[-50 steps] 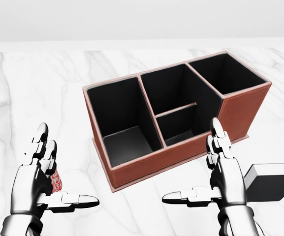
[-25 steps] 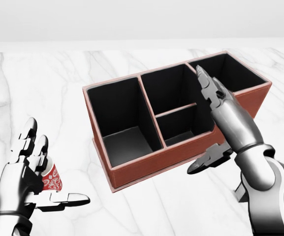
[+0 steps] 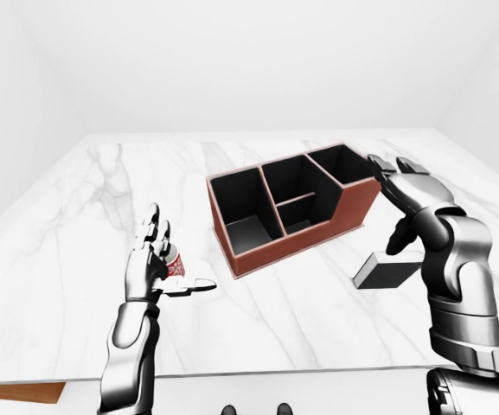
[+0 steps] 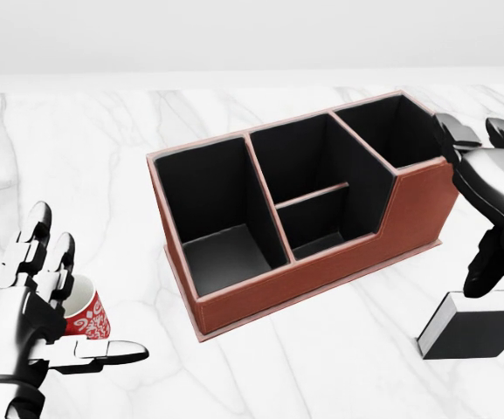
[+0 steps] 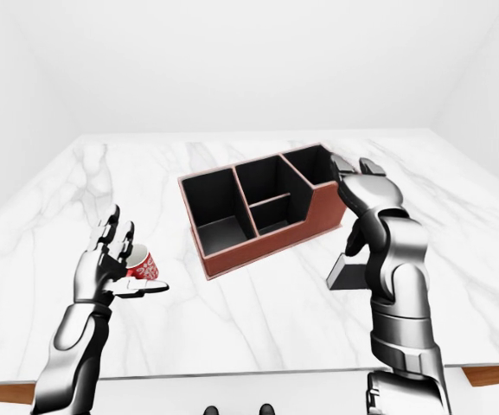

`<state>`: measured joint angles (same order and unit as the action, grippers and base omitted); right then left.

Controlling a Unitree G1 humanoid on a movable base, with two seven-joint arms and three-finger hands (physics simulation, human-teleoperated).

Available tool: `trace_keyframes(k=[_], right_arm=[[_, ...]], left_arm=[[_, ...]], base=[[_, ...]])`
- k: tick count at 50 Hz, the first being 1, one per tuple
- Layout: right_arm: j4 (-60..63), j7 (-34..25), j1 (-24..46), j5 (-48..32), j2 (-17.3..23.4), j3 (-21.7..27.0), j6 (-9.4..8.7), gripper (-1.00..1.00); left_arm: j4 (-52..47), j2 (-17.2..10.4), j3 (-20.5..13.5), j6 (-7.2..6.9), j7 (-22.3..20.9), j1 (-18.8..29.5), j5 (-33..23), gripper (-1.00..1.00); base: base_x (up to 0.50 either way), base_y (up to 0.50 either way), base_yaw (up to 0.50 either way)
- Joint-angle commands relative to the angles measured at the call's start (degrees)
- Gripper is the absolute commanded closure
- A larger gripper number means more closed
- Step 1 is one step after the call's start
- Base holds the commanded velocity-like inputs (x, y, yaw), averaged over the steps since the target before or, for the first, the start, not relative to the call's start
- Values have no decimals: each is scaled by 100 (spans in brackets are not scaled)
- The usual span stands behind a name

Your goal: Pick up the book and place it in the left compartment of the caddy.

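The dark book [image 4: 474, 336] stood on edge on the marble worktop [image 3: 76, 259], just right of the caddy [image 4: 321, 262] in the head view. The right hand [image 4: 487, 175] hovered open above it; the left hand [image 4: 33, 305] was open, empty. Probably stiff and light, the book would best be pinched across its covers.

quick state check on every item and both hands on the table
book: standing on edge on the marble table, not held
caddy: upright, all compartments empty
red cup: upright beside left hand
left hand: open, empty
right hand: open, above the book
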<state>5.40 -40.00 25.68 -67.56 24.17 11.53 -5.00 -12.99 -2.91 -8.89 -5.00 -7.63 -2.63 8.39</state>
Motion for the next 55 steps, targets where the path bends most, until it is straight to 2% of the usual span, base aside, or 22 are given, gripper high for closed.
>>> trace_keyframes(k=[1,13,23,39,50,55], right_arm=[[123,0,-330,-523,271,447,0,-100],[-357,0,-721,-456,211,466,0,-100],[-915,0,-848,-392,44,278,0,-100],[-1914,0,-620,-96,148,84,0,-100],[-3384,0,63,272,404,-92,0,-100],[-3989,316,316,454,464,-244,0,-100]], left_arm=[[-100,7,-15,0,-38,-44,27,-100],[-22,8,6,0,-73,-26,-15,-100],[31,5,13,0,-71,0,-21,-100],[-36,16,41,0,-76,-52,-34,-100],[-60,35,48,0,-74,-64,-64,-100],[-41,32,55,0,-66,-59,-68,-100]], base=[[0,0,0],[0,0,0],[0,0,0],[0,0,0],[0,0,0],[0,0,0]])
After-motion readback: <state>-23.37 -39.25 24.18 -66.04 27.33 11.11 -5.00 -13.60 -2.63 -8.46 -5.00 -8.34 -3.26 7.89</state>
